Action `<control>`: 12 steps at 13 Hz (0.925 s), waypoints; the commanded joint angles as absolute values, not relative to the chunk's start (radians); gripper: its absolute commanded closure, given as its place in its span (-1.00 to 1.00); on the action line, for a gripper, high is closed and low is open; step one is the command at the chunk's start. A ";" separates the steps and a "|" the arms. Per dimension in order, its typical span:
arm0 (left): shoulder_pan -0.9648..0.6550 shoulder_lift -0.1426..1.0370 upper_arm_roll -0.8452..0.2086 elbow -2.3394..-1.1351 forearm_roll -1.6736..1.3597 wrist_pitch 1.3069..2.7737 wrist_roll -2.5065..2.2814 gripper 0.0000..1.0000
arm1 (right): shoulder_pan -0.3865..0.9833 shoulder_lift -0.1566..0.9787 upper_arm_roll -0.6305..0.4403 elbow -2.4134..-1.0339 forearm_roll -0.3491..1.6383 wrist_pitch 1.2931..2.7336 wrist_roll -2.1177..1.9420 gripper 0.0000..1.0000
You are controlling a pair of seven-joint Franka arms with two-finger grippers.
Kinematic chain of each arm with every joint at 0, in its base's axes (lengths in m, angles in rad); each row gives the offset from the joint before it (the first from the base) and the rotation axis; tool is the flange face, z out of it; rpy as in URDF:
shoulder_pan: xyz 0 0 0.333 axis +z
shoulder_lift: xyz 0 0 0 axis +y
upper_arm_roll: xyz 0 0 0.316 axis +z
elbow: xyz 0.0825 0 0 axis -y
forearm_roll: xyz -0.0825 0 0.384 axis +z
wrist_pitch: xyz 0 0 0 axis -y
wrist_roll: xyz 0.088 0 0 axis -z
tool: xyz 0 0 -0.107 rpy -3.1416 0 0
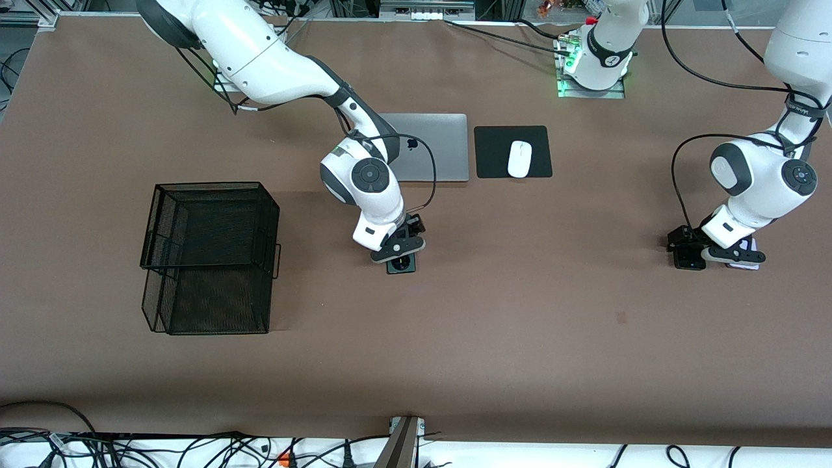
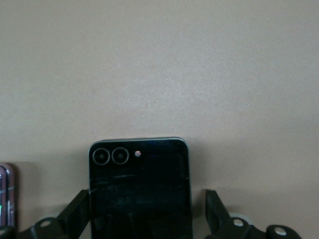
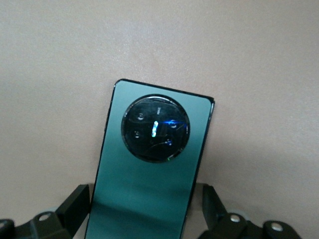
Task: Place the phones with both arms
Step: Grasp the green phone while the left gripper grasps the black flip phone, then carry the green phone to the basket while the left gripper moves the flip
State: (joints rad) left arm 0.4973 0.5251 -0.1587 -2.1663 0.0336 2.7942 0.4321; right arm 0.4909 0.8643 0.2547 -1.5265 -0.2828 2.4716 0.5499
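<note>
The dark green phone (image 3: 149, 169) lies flat on the brown surface (image 1: 520, 312) near the middle, nearer to the front camera than the grey laptop (image 1: 435, 146). Its round black camera ring (image 3: 155, 128) faces up. The right pincer (image 1: 402, 252) is low over this phone, its fingers (image 3: 77, 201) spread on both sides of it, with a small gap to each edge.

At the left arm's end of the surface lies the small black phone (image 2: 140, 191), flat, two round lenses (image 2: 110, 156) near one corner. The left pincer (image 1: 731, 255) is low over it, also spread, fingers (image 2: 214, 209) standing apart from its edges. Just beside the black phone, the edge of a pale lilac phone (image 1: 747, 247) is seen.

A black wire basket (image 1: 208, 260) stands toward the right arm's end. A white mouse (image 1: 519, 158) rests on a black pad (image 1: 513, 151) beside the laptop.
</note>
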 commanded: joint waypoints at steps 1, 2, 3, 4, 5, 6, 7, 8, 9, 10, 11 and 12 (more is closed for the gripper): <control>0.509 0.538 -0.172 -2.160 0.002 2.812 0.448 -1.00 | 0.500 0.891 0.249 -1.500 -0.302 2.479 0.551 -1.00; 0.511 0.540 -0.172 -2.157 0.000 2.812 0.443 -0.82 | 0.500 0.891 0.249 -1.500 -0.307 2.479 0.551 -1.00; 0.511 0.541 -0.172 -2.155 0.002 2.810 0.428 -0.45 | 0.500 0.891 0.249 -1.500 -0.327 2.488 0.552 -0.94; 0.509 0.546 -0.172 -2.154 0.000 2.810 0.414 -0.09 | 0.500 0.891 0.249 -1.500 -0.334 2.499 0.551 -0.61; 0.509 0.546 -0.172 -2.152 0.002 2.810 0.410 0.20 | 0.500 0.891 0.247 -1.500 -0.333 2.499 0.551 0.05; 0.508 0.546 -0.172 -2.149 0.002 2.807 0.403 0.43 | 0.500 0.890 0.247 -1.500 -0.334 2.499 0.548 0.40; 0.505 0.546 -0.172 -2.123 0.002 2.792 0.396 0.62 | 0.499 0.887 0.247 -1.500 -0.334 2.493 0.546 0.74; 0.497 0.543 -0.172 -2.105 0.000 2.752 0.390 0.79 | 0.496 0.879 0.247 -1.500 -0.334 2.487 0.545 0.83; 0.497 0.543 -0.173 -2.070 0.000 2.705 0.390 0.89 | 0.492 0.867 0.242 -1.500 -0.333 2.470 0.545 0.83; 0.494 0.543 -0.175 -2.031 0.002 2.650 0.390 0.91 | 0.489 0.829 0.230 -1.500 -0.327 2.412 0.545 0.83; 0.491 0.543 -0.176 -1.995 0.000 2.601 0.387 0.92 | 0.476 0.781 0.218 -1.499 -0.322 2.345 0.538 0.83; 0.476 0.545 -0.178 -1.950 0.000 2.550 0.368 0.95 | 0.444 0.728 0.218 -1.500 -0.304 2.294 0.537 0.83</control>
State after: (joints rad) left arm 0.4966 0.5361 -0.1727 -2.0445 0.0322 2.6446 0.3804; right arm 0.4853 0.8387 0.2212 -1.4916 -0.3173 2.3971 0.5496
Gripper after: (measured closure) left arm 0.194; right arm 0.185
